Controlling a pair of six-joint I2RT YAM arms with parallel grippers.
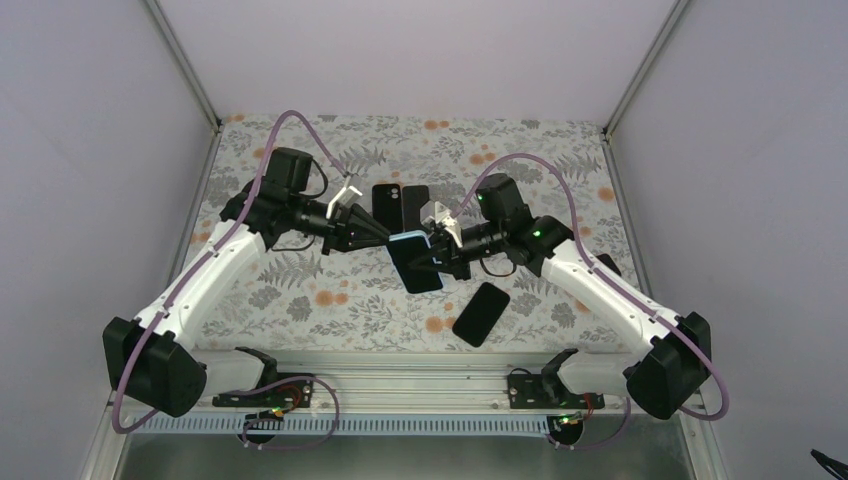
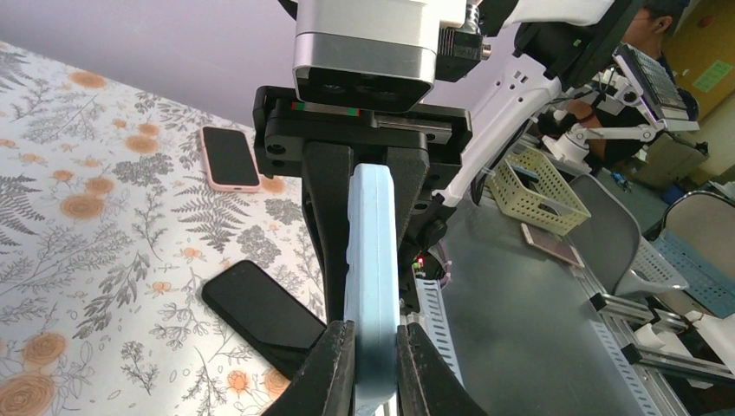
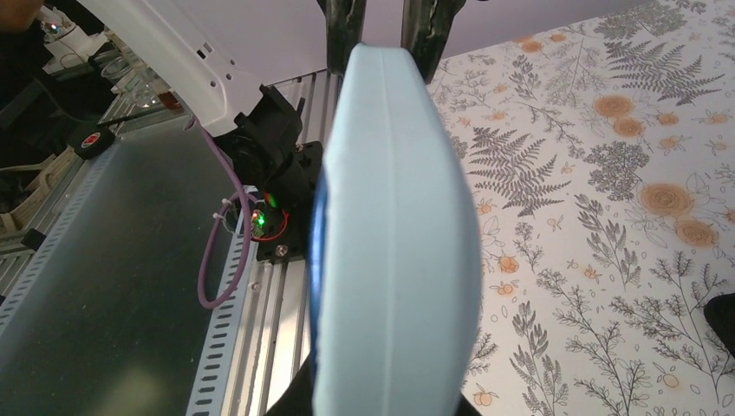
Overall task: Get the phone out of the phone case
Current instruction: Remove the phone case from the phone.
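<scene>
The phone case [image 1: 406, 238], pale blue with the phone [image 1: 417, 272] showing its dark face, hangs above the flowered table [image 1: 300, 300], bridged between the two grippers. The left gripper [image 2: 371, 351] has its fingers pressed onto one end, pinching the case's flat sides. The right gripper [image 2: 368, 199] clamps the opposite end the same way. A loose black phone [image 1: 480, 313] lies on the table below the right gripper, towards its arm's base. Two dark phones [image 1: 400, 205] lie side by side just beyond the left gripper.
</scene>
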